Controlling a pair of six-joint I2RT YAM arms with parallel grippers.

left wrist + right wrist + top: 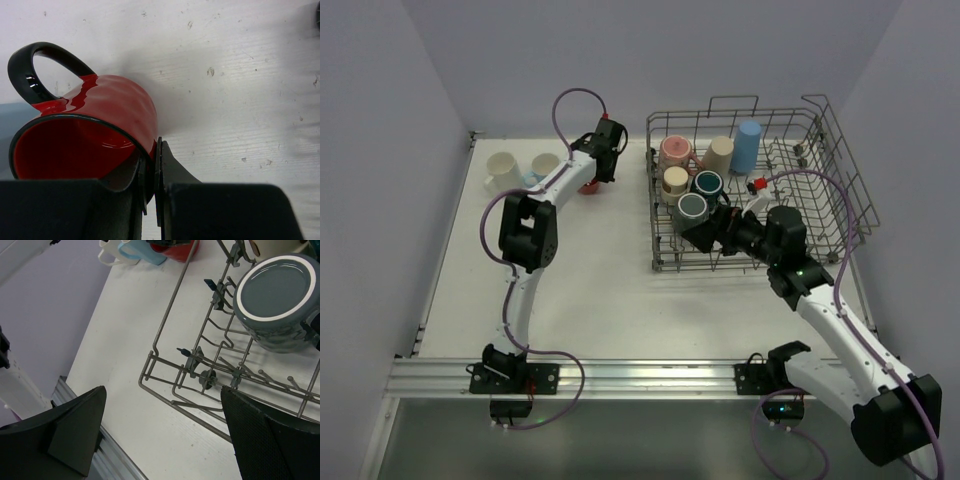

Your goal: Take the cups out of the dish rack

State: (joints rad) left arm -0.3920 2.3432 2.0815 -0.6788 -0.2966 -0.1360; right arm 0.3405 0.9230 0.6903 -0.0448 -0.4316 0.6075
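**A:** Black fingers of the left gripper fill the bottom of its wrist view. What have they got?

**B:** They are pinched almost closed on the wall of the glossy red mug with a black handle, 1 finger inside and 1 outside. That mug is out of the rack, at the white table, near a white mug and a light blue mug. I cannot tell whether it touches the table.

**A:** And the right gripper?

**B:** Its jaws are spread wide and hold nothing, above the near left corner of the grey wire dish rack. Rim wires and upright tines stand below it, and the nearest grey-teal mug is close beside it.

**A:** What else is in the rack?

**B:** 5 more cups sit in its far left part: a speckled pink mug, a beige mug, a tall blue tumbler, a cream mug and a dark teal mug.
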